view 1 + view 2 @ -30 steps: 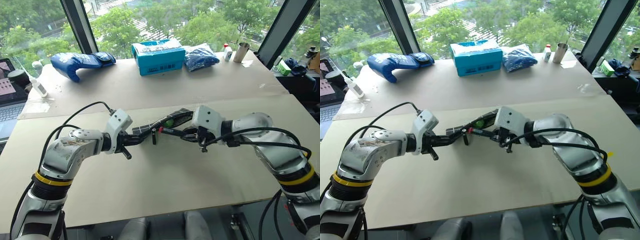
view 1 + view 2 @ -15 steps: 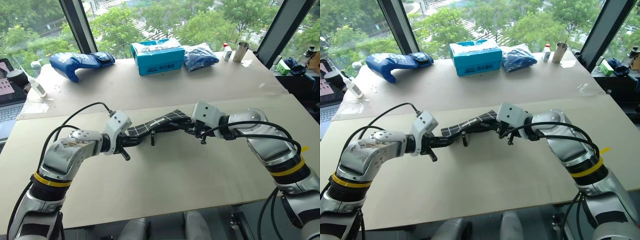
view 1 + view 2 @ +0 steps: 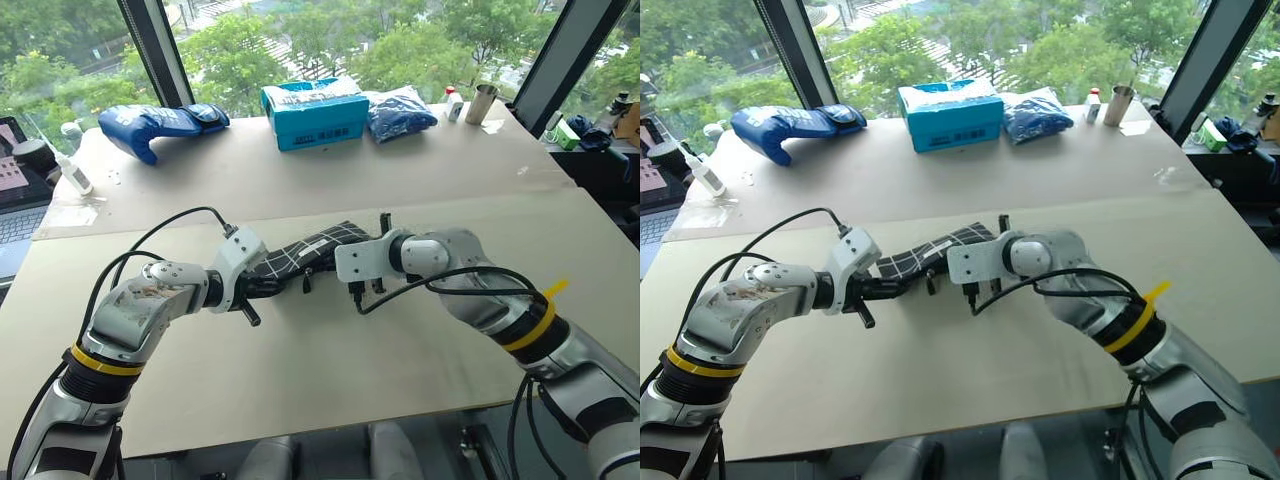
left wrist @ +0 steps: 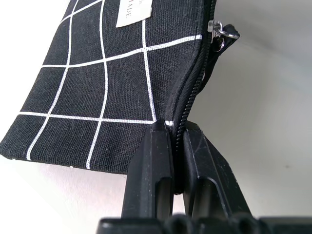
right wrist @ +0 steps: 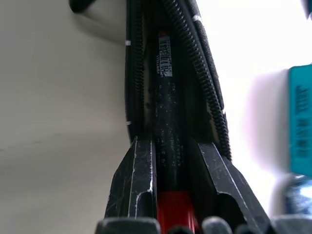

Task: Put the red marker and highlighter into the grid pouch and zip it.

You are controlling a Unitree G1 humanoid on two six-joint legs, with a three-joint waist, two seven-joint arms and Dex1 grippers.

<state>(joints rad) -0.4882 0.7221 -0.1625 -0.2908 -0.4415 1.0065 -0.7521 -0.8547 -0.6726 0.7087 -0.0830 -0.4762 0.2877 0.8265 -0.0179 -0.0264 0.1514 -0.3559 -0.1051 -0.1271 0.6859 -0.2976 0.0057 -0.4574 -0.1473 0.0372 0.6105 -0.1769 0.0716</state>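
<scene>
Mid-tabletop, the left pincer (image 4: 178,161) is clamped on the limp pouch (image 3: 305,250) by its zipper edge. The right pincer (image 5: 170,175) clamps the stiff, slick marker (image 5: 168,146) at the pouch mouth; gripping mid-barrel suits it.

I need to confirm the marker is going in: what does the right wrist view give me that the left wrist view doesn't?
Right wrist view: the right gripper is shut on the red marker, whose dark barrel runs forward between the two rows of zipper teeth of the open grid pouch, red end back between the fingers; a teal box stands beyond.

Left wrist view: the left gripper pinches the pouch's zipper edge, with the white label and metal zipper pull visible.

Both: the pouch and the table.
</scene>
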